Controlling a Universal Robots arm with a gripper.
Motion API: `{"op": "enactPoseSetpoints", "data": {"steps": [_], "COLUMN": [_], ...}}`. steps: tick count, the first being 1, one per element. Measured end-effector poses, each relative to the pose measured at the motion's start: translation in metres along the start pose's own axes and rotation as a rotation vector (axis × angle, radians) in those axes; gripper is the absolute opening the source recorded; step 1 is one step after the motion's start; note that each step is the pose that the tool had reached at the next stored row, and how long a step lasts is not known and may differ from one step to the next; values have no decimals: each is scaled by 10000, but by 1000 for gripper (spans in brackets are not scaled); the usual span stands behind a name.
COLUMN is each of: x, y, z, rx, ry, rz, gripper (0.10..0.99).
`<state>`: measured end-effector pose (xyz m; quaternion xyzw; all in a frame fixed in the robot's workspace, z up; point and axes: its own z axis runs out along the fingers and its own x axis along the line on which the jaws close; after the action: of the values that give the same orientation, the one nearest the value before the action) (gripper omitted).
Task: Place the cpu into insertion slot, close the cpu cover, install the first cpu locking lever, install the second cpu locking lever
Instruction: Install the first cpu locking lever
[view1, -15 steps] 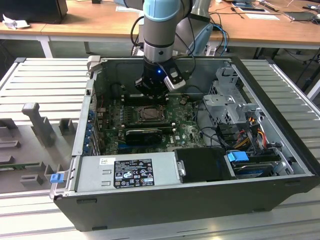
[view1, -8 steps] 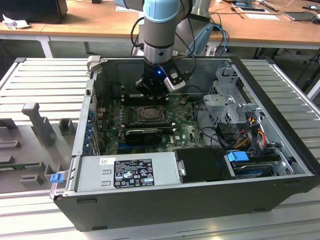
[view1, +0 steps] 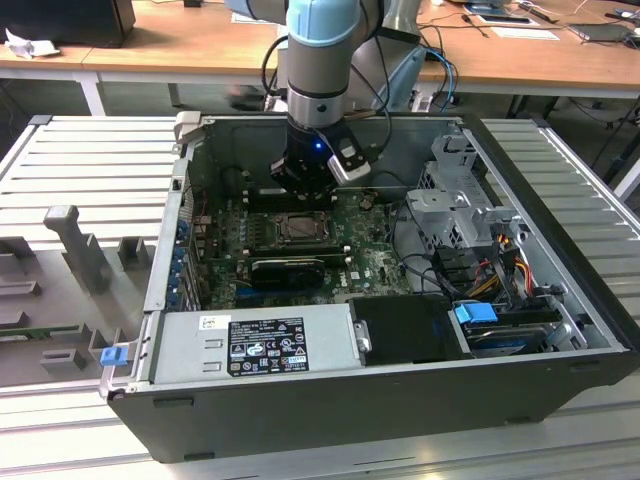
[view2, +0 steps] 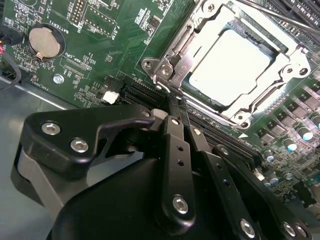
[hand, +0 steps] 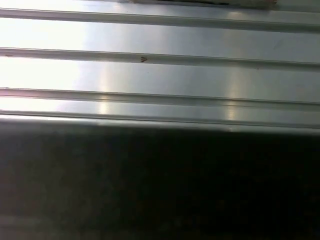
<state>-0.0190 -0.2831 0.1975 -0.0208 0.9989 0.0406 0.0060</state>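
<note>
Exterior view: looking down from above and in front of the open computer case (view1: 400, 390), at a middling distance, taking in the whole case, the ribbed metal table (view1: 90, 150) and a wooden desk (view1: 180, 40) behind.

Second wrist view: riding just behind the gripper (view2: 172, 107), facing down along the black linkage, very near the motherboard (view2: 100, 45) and the cpu (view2: 230, 67) in its cpu cover (view2: 172, 65).

First wrist view: facing ribbed metal (hand: 160, 75) close up (dark band below, unidentifiable).

Shared: socket area and gripper, appearing in exterior and second wrist views.
</note>
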Motion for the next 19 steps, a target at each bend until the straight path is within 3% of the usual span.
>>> {"op": "enactPoseSetpoints", "data": {"steps": [9, 17, 19], "x": [0, 97, 98], "y": [31, 36, 33], "z": [-320, -324, -293], "rx": [-24, -23, -25], "ry": [-16, -16, -16], "rz": [1, 0, -2], "gripper": [106, 106, 106]}}
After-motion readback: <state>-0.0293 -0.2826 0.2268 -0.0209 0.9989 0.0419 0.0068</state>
